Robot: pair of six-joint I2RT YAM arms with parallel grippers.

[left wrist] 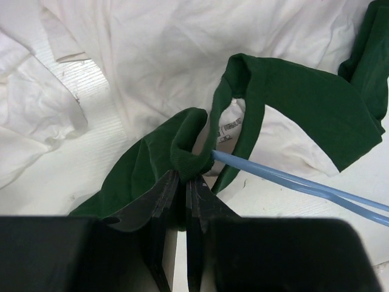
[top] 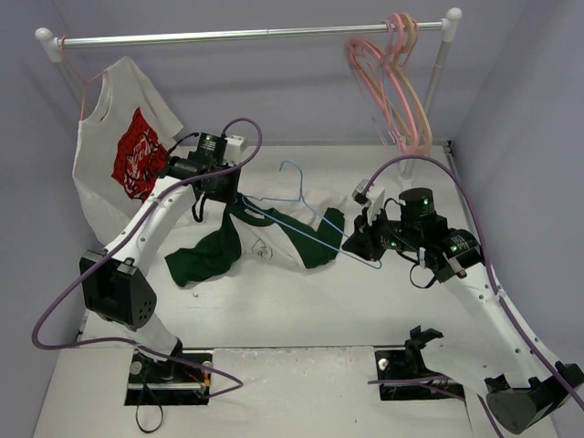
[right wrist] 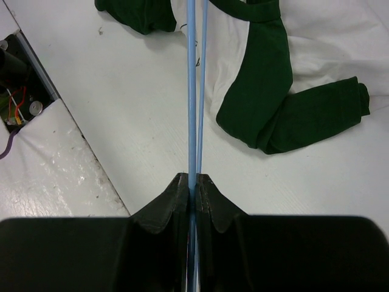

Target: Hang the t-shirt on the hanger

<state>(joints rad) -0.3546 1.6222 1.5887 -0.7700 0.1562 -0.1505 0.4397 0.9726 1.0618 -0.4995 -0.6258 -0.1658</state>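
Observation:
The t-shirt (top: 274,239), white with dark green sleeves and collar, lies crumpled on the table between the arms. My left gripper (top: 222,195) is shut on its green collar (left wrist: 189,159), which is bunched at the fingertips. The light-blue wire hanger (top: 315,214) runs from the collar opening across the shirt to my right gripper (top: 362,246). In the left wrist view the hanger (left wrist: 292,182) enters the neck hole beside the left gripper (left wrist: 185,177). My right gripper (right wrist: 193,180) is shut on the hanger (right wrist: 192,91) at its end. A green sleeve (right wrist: 292,115) lies to its left.
A white shirt with a red graphic (top: 128,155) hangs at the left end of the metal rail (top: 246,36). Pink and peach hangers (top: 397,82) hang at the rail's right end. Grey walls close in both sides.

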